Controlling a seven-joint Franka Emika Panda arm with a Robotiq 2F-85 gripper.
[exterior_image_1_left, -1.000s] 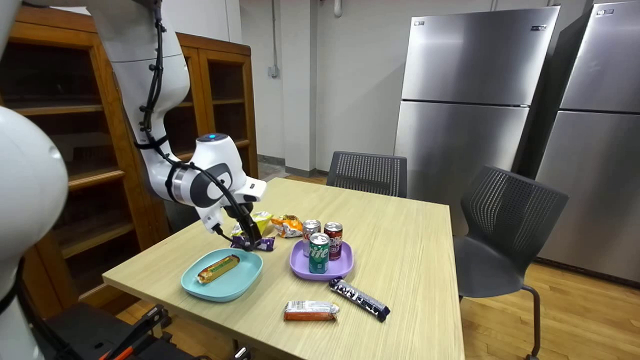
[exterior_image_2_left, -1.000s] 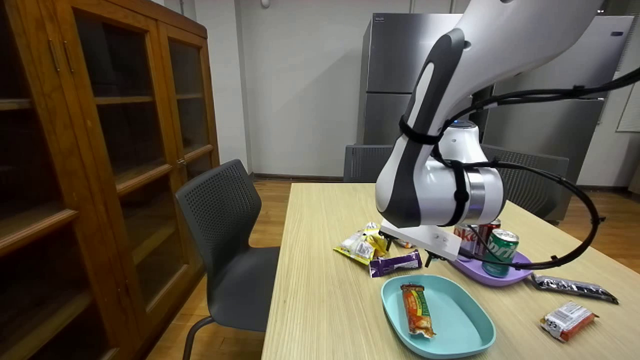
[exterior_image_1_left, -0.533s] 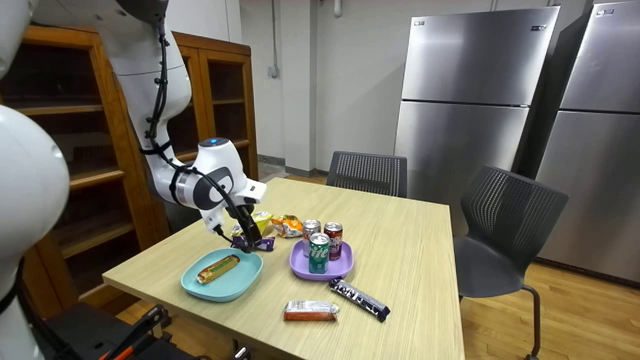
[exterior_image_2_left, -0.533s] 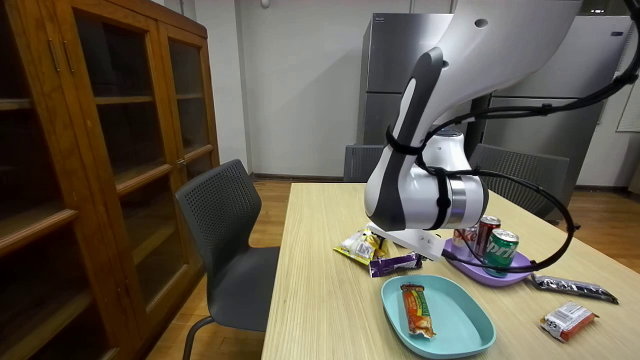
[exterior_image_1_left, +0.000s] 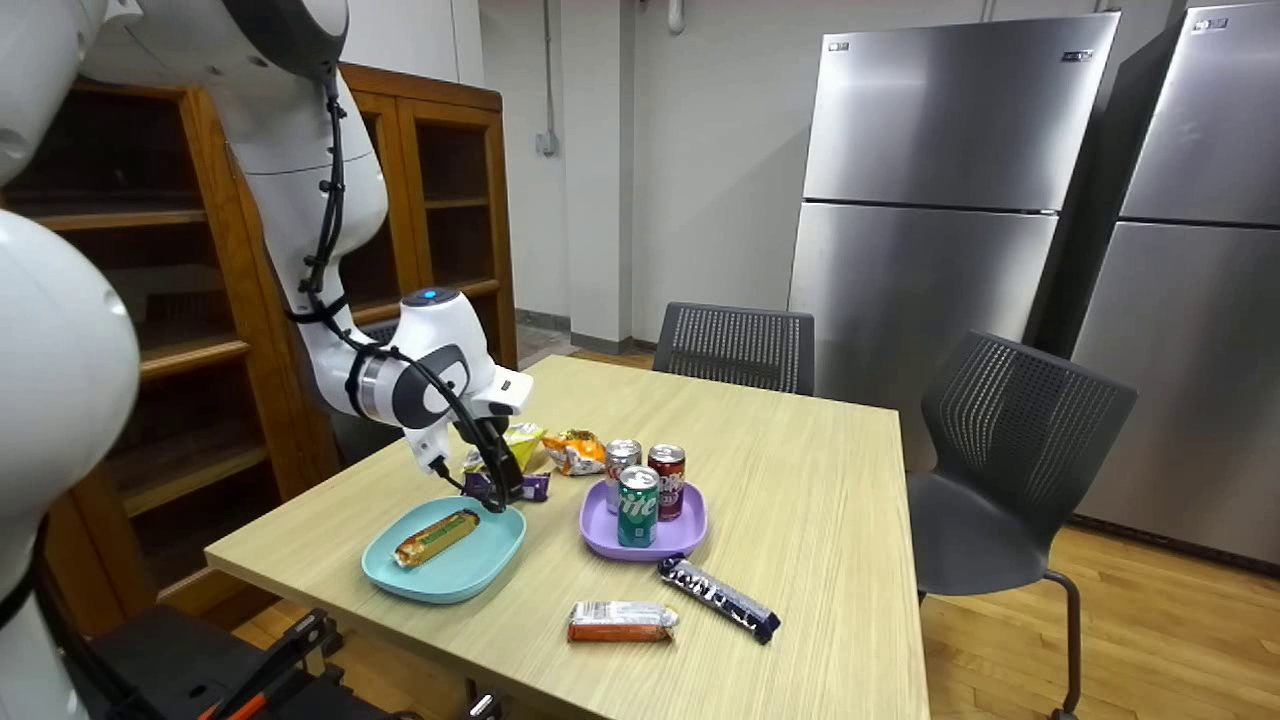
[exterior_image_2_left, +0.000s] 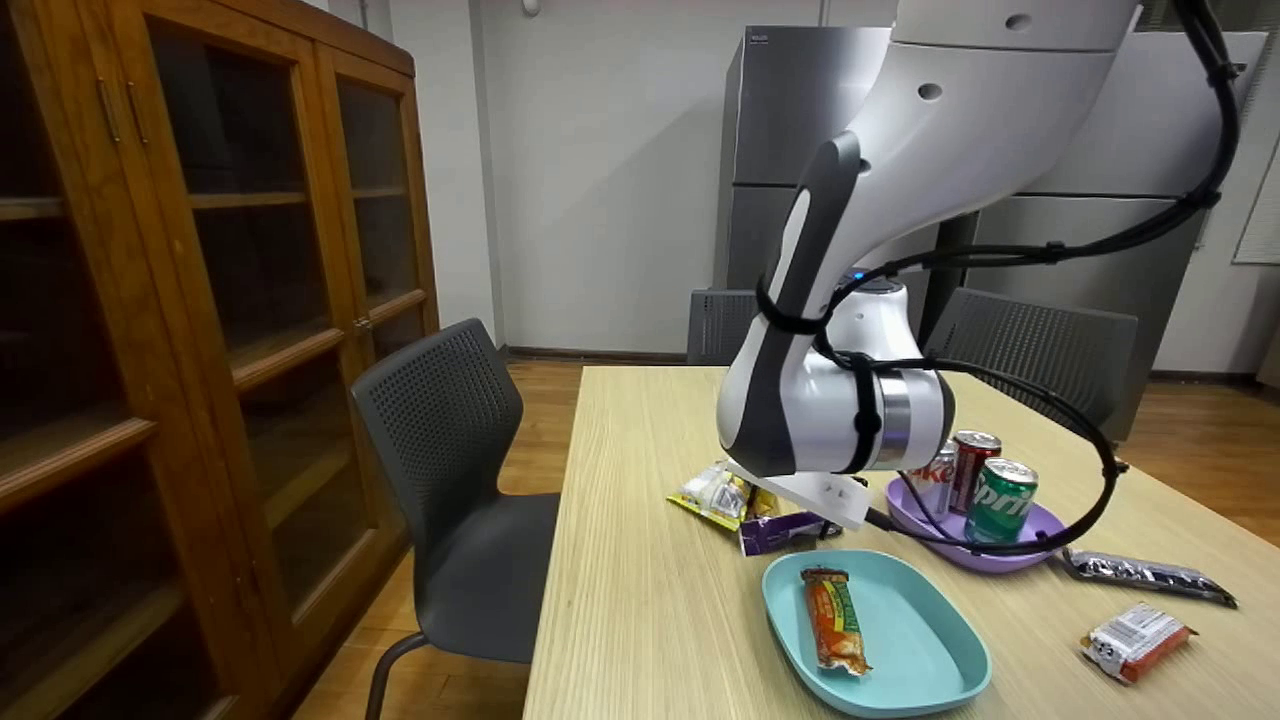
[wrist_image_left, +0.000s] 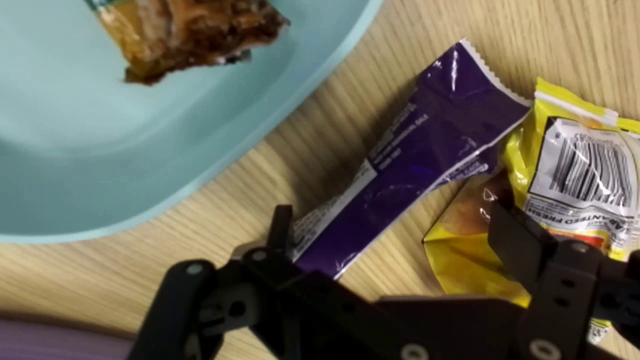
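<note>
My gripper (wrist_image_left: 392, 225) hangs open over a purple wrapped bar (wrist_image_left: 430, 120), its fingers wide apart. In the wrist view the bar slants between them, its lower end close to the left finger and partly hidden by the gripper. The right finger overlaps a yellow snack bag (wrist_image_left: 475, 260) with a barcode; whether it touches cannot be seen. A teal plate (wrist_image_left: 210, 185) holding a gold-brown wrapped bar (wrist_image_left: 200, 30) lies beside the purple bar. In an exterior view the gripper (exterior_image_1_left: 500, 485) is low at the plate's far side; elsewhere the arm mostly hides it.
A purple tray (exterior_image_1_left: 598, 527) carries three cans, including a green one (exterior_image_1_left: 638, 512). An orange snack bag (exterior_image_1_left: 575, 453) lies behind it. Nearer the front are a dark blue bar (exterior_image_1_left: 718, 598) and a red-and-silver bar (exterior_image_1_left: 622, 622). Chairs (exterior_image_2_left: 440, 420) stand around the table.
The arm has come down, bringing the gripper lower toward the purple bar. It has also shifted left in an exterior view. The jaws have stayed open, and the table items have not moved.
</note>
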